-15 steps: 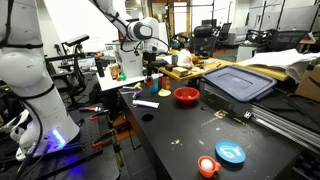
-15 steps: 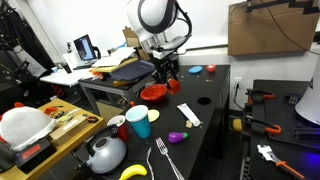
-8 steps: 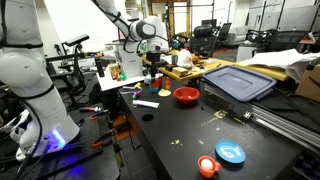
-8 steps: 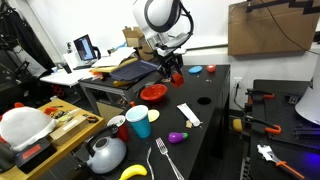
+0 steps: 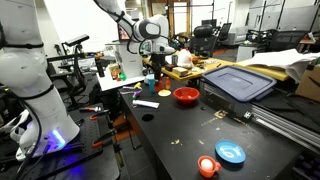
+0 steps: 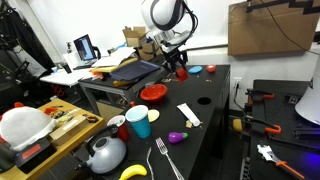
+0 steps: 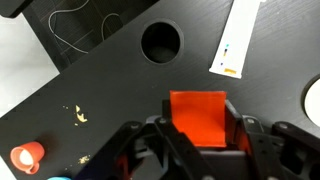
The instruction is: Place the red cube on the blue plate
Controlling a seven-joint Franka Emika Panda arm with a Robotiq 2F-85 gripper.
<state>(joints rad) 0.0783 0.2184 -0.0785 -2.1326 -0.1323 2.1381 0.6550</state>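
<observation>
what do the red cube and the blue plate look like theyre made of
The small solid red cube, clamped in the hand, looks like painted wood or matte plastic: flat even colour, no glare, crisp edges. The small round light-blue plate is probably plastic: bright uniform colour, thin shallow form, though too small here to be sure.

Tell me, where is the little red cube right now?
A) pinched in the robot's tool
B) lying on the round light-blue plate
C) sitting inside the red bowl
A: in the wrist view the small solid red cube is pinched between the fingers of the tool, up above the black table, and the round light-blue plate has no cube on it.
</observation>
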